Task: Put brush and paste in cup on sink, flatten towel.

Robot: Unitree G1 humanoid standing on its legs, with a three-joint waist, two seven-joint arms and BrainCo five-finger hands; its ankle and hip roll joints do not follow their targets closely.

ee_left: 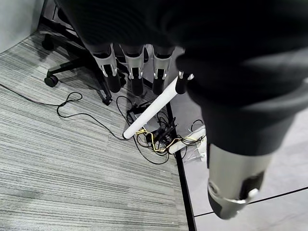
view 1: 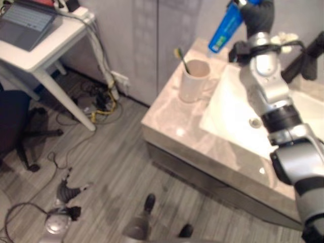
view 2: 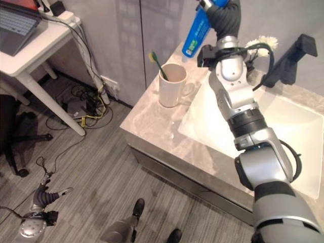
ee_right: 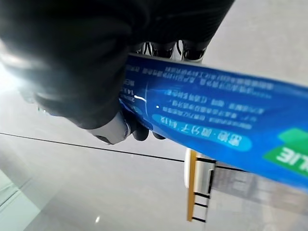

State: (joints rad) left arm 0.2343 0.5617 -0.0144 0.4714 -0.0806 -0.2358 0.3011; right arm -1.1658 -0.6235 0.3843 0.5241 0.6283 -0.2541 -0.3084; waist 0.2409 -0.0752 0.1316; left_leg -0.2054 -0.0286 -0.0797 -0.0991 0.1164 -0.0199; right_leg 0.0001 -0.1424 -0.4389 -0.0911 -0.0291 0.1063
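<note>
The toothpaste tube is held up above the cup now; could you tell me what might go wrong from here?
1. The right hand grips the toothpaste tube near one end, so the long free end could swing and miss the cup.
2. The toothbrush already leans in the cup; the tube could knock it out.
3. The cup stands close to the counter's edge, so a hard nudge might tip it to the floor.

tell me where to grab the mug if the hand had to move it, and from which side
Take the mug around its body from the floor-facing side. The handle points toward the basin, and the toothbrush sticks out of the mouth, so a top pinch looks awkward. The right hand is busy holding the toothpaste tube.
</note>
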